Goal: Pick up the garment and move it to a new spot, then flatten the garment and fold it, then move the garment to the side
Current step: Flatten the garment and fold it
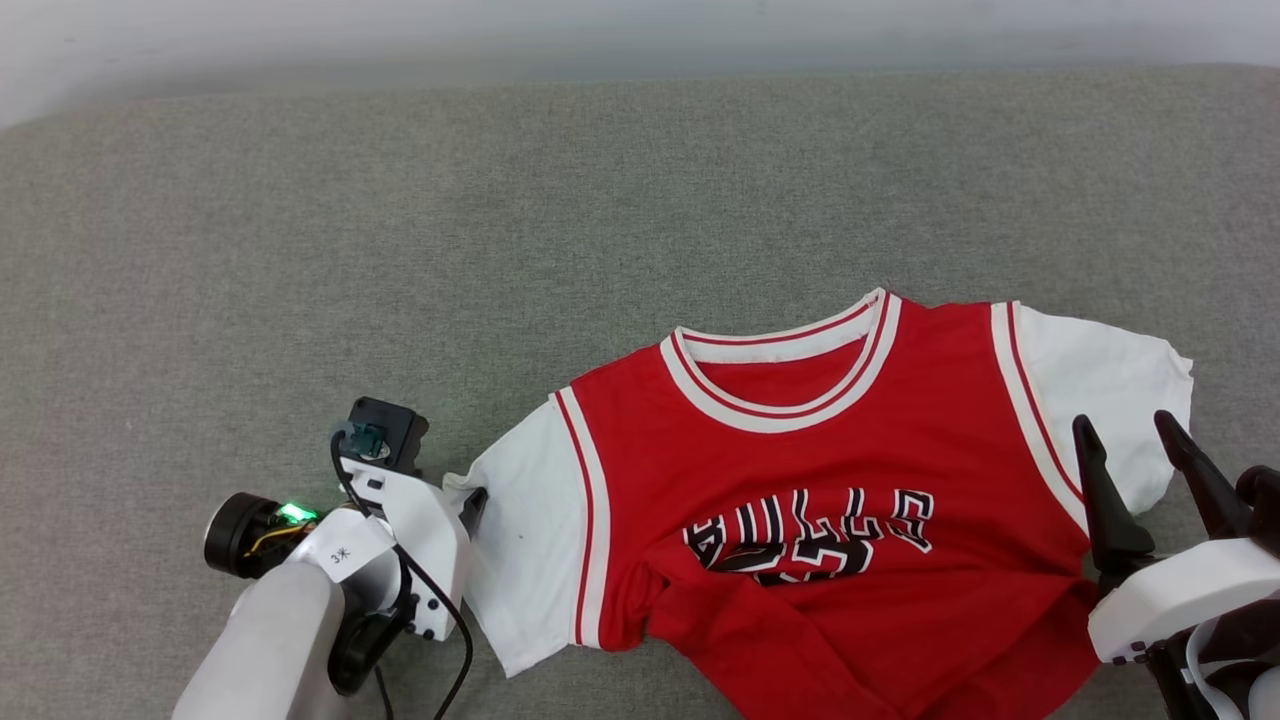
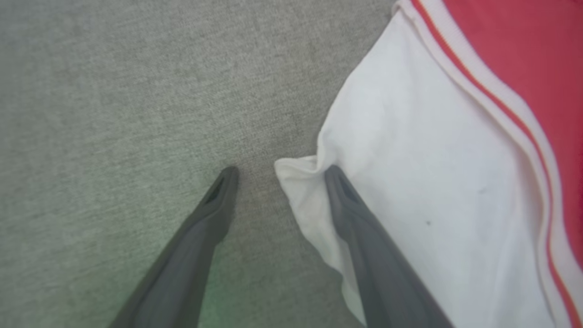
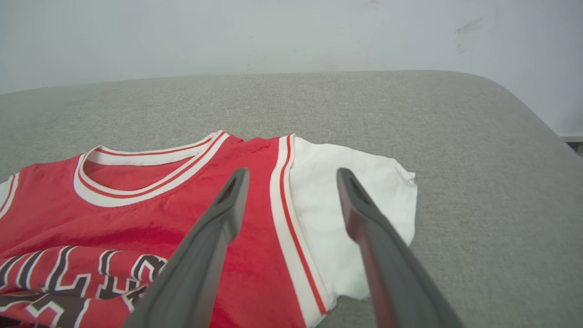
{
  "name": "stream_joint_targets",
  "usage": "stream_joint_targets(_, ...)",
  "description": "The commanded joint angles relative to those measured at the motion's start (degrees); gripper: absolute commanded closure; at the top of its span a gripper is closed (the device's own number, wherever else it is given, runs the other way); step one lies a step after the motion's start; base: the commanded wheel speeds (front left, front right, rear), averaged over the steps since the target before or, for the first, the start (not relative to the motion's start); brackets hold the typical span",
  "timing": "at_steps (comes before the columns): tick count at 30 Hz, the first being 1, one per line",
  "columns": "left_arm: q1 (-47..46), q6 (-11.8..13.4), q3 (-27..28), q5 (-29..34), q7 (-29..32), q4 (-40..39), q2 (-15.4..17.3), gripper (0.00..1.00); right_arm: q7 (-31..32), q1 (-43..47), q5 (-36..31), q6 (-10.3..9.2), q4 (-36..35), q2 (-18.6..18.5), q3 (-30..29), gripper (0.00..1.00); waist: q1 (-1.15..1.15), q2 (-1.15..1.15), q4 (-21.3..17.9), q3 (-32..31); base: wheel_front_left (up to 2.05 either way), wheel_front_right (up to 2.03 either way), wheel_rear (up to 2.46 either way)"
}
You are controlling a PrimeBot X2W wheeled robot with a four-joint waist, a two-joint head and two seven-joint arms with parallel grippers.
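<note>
Closest to the robot, the left arm has a little white sticker (image 1: 342,553) that reads "3" with a small mark next to it that I can't make out, plus a green light (image 1: 295,513) glowing on the wrist. The left gripper (image 2: 281,170) points down with its fingers spread wide. One tip is on the bare grey fabric surface (image 1: 400,250) and the other rests right at the rumpled edge of the white sleeve, with the sleeve's corner poking into the gap. It isn't pinching anything.

On the other side, the right gripper (image 1: 1124,425) is spread wide too and holds nothing. It hangs over the garment's other white sleeve and the striped shoulder trim.

The garment (image 1: 800,450) lies front up on the near right part of the surface, hem toward the robot and collar away. It's red with white short sleeves and white-and-red striping on the collar and armholes. The hem end is bunched and folded up over the chest. The black, white-outlined lettering reads "BULLS", a bit wavy from the wrinkles. Whatever is printed under it is creased into the fold, so I can't read it. The upper chest and collar lie pretty flat.

Past the collar there's more of the grey surface, and a pale wall (image 3: 273,36) behind it.
</note>
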Motion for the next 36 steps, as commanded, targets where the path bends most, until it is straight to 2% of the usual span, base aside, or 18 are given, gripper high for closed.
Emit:
stream_joint_targets(1, 2.55, -0.18, -1.51, 0.38, 2.61, 4.41, 0.26, 1.0, -0.24, -0.68, -0.06, -0.04, -0.32, 0.32, 0.01, 0.0, 0.0, 0.0, -0.14, 0.18, 0.0, 0.0, 0.0)
stream_joint_targets(5, 2.63, -0.09, -1.66, -0.01, 1.85, 5.19, 0.26, 1.0, -0.1, -0.62, -0.19, -0.04, -0.13, 0.44, -0.15, 0.0, 0.0, 0.0, -0.09, -0.06, 0.0, 0.0, 0.0)
stream_joint_targets(11, 0.27, 1.8, 1.29, 0.28, -5.72, 2.06, 0.82, 1.0, 1.58, -0.37, 0.01, -0.04, -0.2, -0.72, -0.41, 0.0, 0.0, 0.0, 0.61, -1.71, 0.0, 0.0, 0.0)
stream_joint_targets(16, -1.66, 3.68, 3.47, 1.04, -11.51, -1.99, 1.77, 1.0, 8.4, 0.0, 1.37, -0.04, -1.06, -3.64, -0.09, 0.0, 0.0, 0.0, 1.56, -2.89, 0.0, 0.0, 0.0)
stream_joint_targets(17, -1.54, 3.91, 4.15, 0.82, -12.11, -5.66, 2.83, 1.0, 14.6, -0.62, 2.55, -0.04, -2.37, -5.75, -0.47, 0.0, 0.0, 0.0, 2.16, -3.09, 0.0, 0.0, 0.0)
stream_joint_targets(20, -0.34, 2.91, 4.19, -0.71, -10.23, -10.24, 3.18, 1.0, 23.63, -1.47, 2.95, -0.05, -3.75, -8.0, -0.68, 0.0, 0.0, 0.0, 2.83, -2.48, 0.0, 0.0, 0.0)
stream_joint_targets(23, 1.3, 2.13, 3.91, -2.38, -5.73, -15.67, 4.54, 1.0, 32.68, -3.56, 4.31, -0.05, -4.82, -10.66, -1.02, 0.0, 0.0, 0.0, 3.64, -1.14, 0.0, 0.0, 0.0)
stream_joint_targets(25, 2.57, 1.94, 4.27, -4.62, -2.24, -19.66, 4.69, 1.0, 37.57, -5.96, 5.25, -0.05, -5.03, -12.75, -0.63, 0.0, 0.0, 0.0, 4.15, 0.15, 0.0, 0.0, 0.0)
stream_joint_targets(27, 4.24, 2.42, 4.63, -5.22, 0.91, -23.95, 6.49, 1.0, 41.63, -8.29, 6.33, -0.05, -3.87, -14.39, -0.7, 0.0, 0.0, 0.0, 4.79, 1.3, 0.0, 0.0, 0.0)
stream_joint_targets(32, 5.83, 3.78, 4.59, -5.34, 4.45, -32.97, 7.49, 1.0, 48.77, -13.69, 7.16, -0.05, -0.13, -18.21, -1.55, 0.0, 0.0, 0.0, 7.05, 4.65, 0.0, 0.0, 0.0)
stream_joint_targets(36, 6.45, 4.47, 4.12, -5.86, 5.43, -38.13, 6.94, 1.0, 50.64, -17.59, 6.75, -0.05, 3.59, -19.98, -2.45, 0.0, 0.0, 0.0, 8.88, 6.9, 0.0, 0.0, 0.0)
